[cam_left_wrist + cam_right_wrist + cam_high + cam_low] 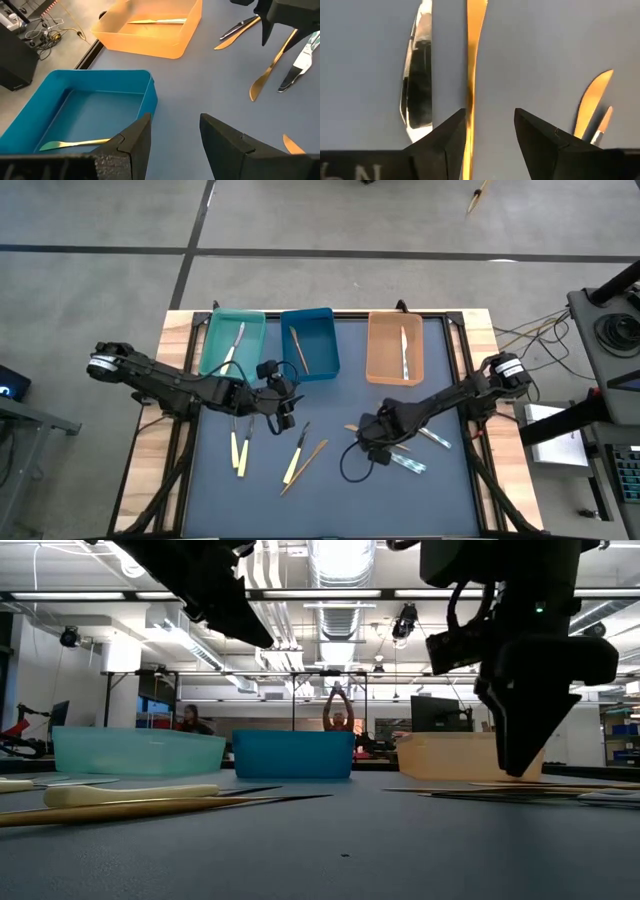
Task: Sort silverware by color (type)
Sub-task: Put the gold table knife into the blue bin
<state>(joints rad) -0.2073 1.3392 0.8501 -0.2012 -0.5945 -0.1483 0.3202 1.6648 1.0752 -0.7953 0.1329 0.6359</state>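
My right gripper [372, 438] [490, 115] hangs open, pointing down, just above a tan-brown knife [472, 60] that runs close along one finger. A silver knife [417, 75] lies beside it. In the low view its tips [520, 768] stay slightly off the table. My left gripper [282, 412] [175, 122] is open and empty, hovering near the blue tray [150, 95]. Cream-handled pieces [238, 448] [295, 462] and a tan one [312, 455] lie flat on the mat, and silver pale-blue pieces [410, 463] lie right of centre.
Teal tray [215, 330], blue tray [330, 340] and orange tray [375, 345] stand in a row at the far edge, each holding one piece. There is bare mat between the two grippers. People stand in the room beyond the table.
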